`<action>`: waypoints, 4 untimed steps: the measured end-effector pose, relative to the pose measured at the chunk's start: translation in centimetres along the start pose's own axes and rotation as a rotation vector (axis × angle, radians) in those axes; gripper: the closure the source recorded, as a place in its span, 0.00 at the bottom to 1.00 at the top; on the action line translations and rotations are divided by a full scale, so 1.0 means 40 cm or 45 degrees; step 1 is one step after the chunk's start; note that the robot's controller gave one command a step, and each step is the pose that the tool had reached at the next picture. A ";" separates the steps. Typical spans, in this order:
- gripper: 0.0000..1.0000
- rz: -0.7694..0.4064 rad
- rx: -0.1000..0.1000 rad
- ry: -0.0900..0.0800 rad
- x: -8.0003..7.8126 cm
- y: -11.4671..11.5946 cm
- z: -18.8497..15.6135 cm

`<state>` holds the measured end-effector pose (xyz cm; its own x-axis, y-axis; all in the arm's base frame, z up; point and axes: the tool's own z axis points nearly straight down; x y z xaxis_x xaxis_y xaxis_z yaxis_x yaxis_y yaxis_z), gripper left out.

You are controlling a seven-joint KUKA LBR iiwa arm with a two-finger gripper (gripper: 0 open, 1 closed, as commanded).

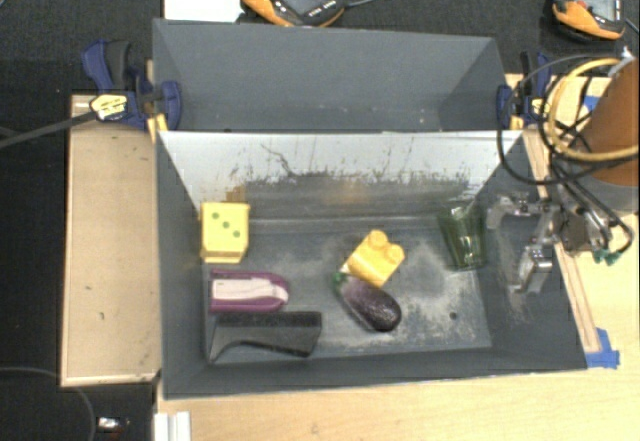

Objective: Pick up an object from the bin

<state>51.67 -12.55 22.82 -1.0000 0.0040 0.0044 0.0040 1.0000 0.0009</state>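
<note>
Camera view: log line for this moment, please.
gripper: above right slope of bin | nearest: green clear piece, right rear | grasp: not yet

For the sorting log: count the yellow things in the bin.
2. One yellow block with green dots by the left wall; one yellow knobbed piece mid-floor, beside the purple eggplant toy. Nothing is heaped; none seems hidden.
</note>
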 end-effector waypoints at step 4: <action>0.00 0.518 -0.002 -0.063 -0.133 -0.036 0.330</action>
<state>56.93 -13.99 9.61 -0.9157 0.3996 -0.0431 0.3995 0.9167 0.0106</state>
